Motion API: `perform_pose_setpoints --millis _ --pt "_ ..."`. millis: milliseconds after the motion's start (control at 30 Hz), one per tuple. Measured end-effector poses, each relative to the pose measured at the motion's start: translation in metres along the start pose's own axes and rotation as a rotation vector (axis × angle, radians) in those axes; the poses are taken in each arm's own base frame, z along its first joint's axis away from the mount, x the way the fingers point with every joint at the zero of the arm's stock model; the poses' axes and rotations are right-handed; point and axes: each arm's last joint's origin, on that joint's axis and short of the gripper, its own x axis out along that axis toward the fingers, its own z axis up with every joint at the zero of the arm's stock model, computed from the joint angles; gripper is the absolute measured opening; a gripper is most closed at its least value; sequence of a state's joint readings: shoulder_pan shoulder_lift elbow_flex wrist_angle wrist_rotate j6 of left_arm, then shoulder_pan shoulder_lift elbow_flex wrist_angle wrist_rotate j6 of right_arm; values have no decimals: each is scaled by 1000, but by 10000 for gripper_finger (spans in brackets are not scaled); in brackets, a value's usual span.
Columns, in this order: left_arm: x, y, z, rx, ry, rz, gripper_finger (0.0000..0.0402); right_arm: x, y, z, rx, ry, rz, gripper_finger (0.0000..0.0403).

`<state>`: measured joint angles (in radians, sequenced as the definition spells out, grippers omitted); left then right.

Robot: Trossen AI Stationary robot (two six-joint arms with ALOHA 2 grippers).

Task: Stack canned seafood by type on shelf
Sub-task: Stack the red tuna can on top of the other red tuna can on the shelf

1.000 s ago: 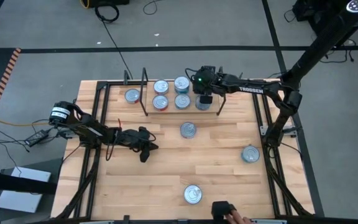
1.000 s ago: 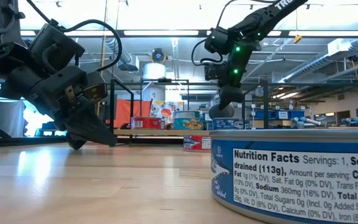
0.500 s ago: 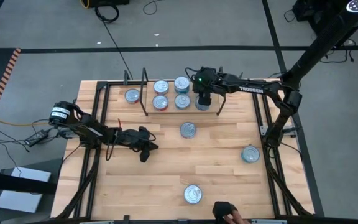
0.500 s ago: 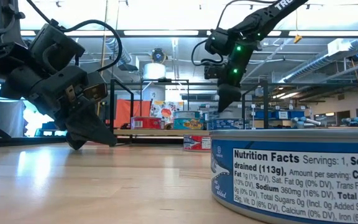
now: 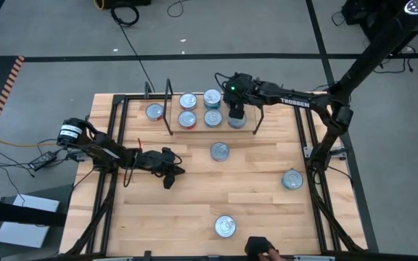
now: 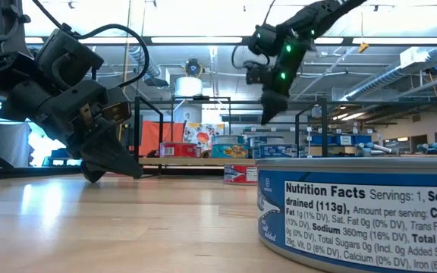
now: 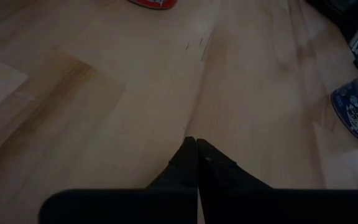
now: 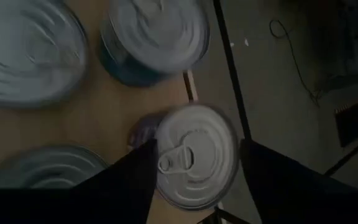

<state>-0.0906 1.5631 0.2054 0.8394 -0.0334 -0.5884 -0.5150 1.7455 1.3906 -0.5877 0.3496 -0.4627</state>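
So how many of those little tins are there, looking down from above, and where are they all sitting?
Shelf tins, between the wire frames of the shelf: 5
Outside tin, just beyond the shelf's left-hand frame in the high view: 1
Loose tins on the open table: 3
Total: 9 seen from above; any tins hidden under a stack are not counted.

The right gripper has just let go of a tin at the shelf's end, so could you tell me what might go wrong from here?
1. The right gripper hangs open above the released tin; a dip while moving away could clip it.
2. That tin sits at the shelf board's end by the wire frame, so a nudge could tip it off.
3. Neighbouring tins stand close together; a bump could disturb the sorted rows.
The left gripper rests shut on the table, away from this.
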Motion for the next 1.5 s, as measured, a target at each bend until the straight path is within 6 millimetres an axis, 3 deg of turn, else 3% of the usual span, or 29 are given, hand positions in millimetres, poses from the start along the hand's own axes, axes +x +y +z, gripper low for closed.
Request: perform_pose_setpoints --millis 167,333,400,600,733,900,1100,1300,1500 --pt "0 -1 0 0 8 -24 0 -24 3 19 54 -39 63 167" --pt "1 1 8 -80 -18 -38 0 -52 18 34 112 -178 177 39" --pt "4 -2 16 -90 -45 -88 0 -64 24 40 131 -243 200 13" --pt "13 -9 40 4 -48 -200 0 -86 46 48 272 -403 300 5" --pt "20 -10 53 85 -26 -214 0 -92 78 44 346 -444 365 4" --pt "28 -13 71 192 21 -227 0 -110 118 32 449 -472 385 3" --pt "36 -20 96 322 76 -232 0 -145 161 11 573 -472 385 2" --pt "40 -27 132 407 68 -208 0 -182 184 -14 684 -478 416 2" --pt "37 -24 161 382 48 -230 0 -206 185 -42 734 -380 446 2"
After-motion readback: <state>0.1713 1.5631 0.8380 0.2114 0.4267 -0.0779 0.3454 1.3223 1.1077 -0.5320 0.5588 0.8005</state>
